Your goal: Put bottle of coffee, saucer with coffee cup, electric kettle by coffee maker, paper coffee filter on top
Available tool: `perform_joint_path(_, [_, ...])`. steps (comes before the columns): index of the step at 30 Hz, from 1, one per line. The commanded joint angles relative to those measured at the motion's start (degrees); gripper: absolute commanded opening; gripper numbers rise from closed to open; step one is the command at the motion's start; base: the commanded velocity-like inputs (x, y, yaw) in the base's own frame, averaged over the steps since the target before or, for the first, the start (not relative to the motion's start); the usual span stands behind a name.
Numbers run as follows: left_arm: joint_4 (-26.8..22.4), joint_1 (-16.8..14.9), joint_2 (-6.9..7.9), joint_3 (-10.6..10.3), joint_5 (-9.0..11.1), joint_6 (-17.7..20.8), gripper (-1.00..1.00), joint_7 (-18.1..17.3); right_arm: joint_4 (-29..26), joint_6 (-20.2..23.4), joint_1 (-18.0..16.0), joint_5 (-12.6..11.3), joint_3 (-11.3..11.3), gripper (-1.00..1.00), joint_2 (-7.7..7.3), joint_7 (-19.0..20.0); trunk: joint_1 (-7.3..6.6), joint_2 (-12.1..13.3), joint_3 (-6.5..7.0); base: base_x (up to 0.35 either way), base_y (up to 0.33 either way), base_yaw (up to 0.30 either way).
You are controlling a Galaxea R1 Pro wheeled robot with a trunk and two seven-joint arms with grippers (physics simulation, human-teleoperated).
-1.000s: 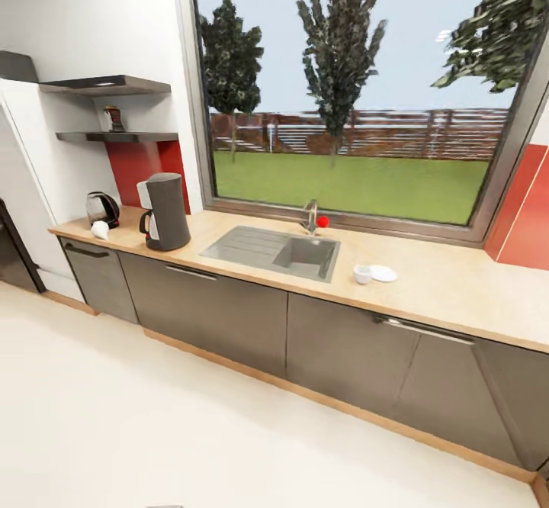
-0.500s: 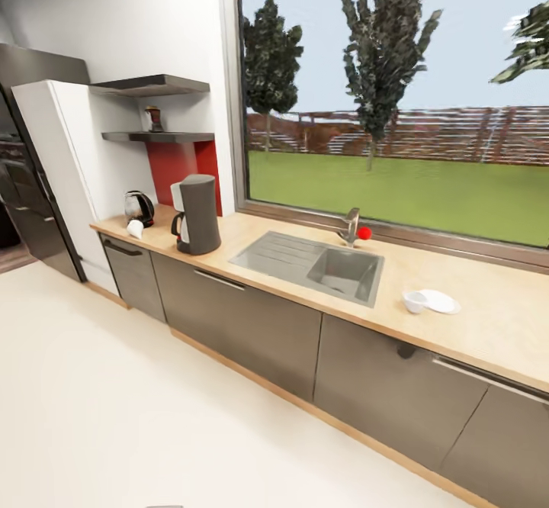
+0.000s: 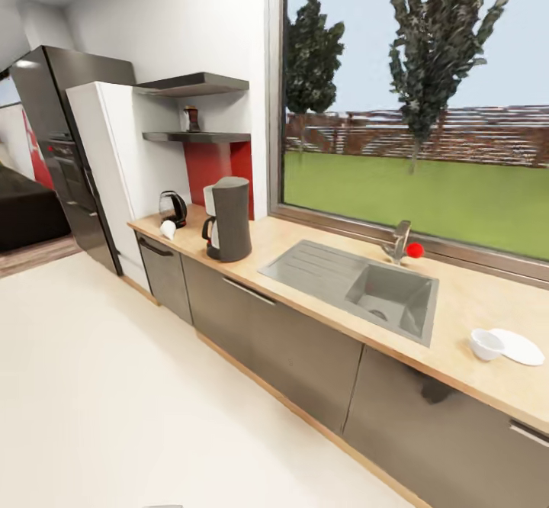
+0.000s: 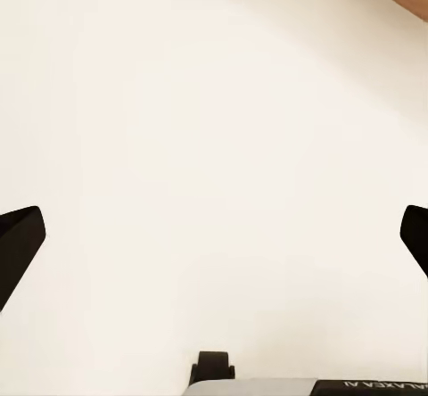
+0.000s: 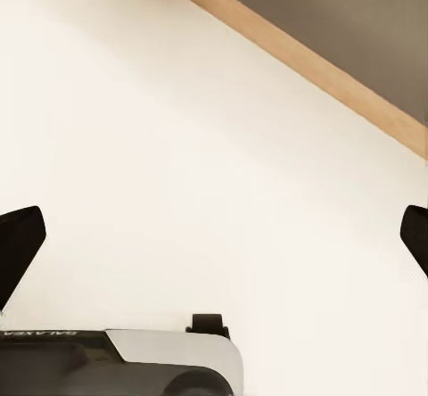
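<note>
In the head view a grey coffee maker point(image 3: 229, 220) stands on the wooden countertop point(image 3: 305, 252). The black electric kettle point(image 3: 174, 207) sits behind it to the left, with a white paper coffee filter point(image 3: 168, 229) lying in front of the kettle. The bottle of coffee point(image 3: 191, 118) stands on the lower wall shelf point(image 3: 197, 137). Far right on the counter a white coffee cup point(image 3: 486, 344) rests beside the white saucer point(image 3: 518, 346). My left gripper point(image 4: 214, 240) is open above bare floor. My right gripper point(image 5: 214, 240) is open too, over floor near the cabinet plinth.
A steel sink point(image 3: 364, 287) with a faucet point(image 3: 399, 240) and a red ball point(image 3: 415, 249) lies mid-counter under the window. Grey cabinets point(image 3: 267, 332) run beneath. A white tall cabinet point(image 3: 114, 165) and dark fridge point(image 3: 65, 149) stand at the left. Pale floor point(image 3: 114, 401) stretches in front.
The camera has turned left: the counter and its things have shifted right in the picture, and the fridge has come into view. Nothing on the counter has moved.
</note>
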Motion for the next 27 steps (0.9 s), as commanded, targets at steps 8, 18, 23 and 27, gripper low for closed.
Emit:
perform_joint_path(8, [0.07,-0.07,0.0,-0.03,0.21,-0.19,1.0,-0.01,0.01,-0.17,-0.03,-0.03,0.02,1.0,-0.01,-0.02,0.07,-0.12,-0.13,0.329,0.128,0.275])
perform_joint_path(18, [0.07,-0.07,0.0,-0.03,0.21,-0.19,1.0,-0.01,0.01,-0.16,-0.03,-0.03,0.11,1.0,-0.01,-0.02,0.07,-0.12,-0.13,0.301,0.213,0.275])
perform_joint_path(23, [0.07,-0.07,0.0,-0.03,0.21,-0.32,1.0,-0.01,0.01,-0.17,-0.03,-0.03,0.11,1.0,-0.01,-0.02,0.07,-0.12,-0.13,0.299,0.217,0.275])
perform_joint_path(27, [0.07,-0.07,0.0,-0.03,0.21,-0.75,1.0,-0.01,0.01,-0.15,-0.03,-0.03,0.11,1.0,-0.01,-0.02,0.07,-0.12,-0.13,0.299,0.197,0.274])
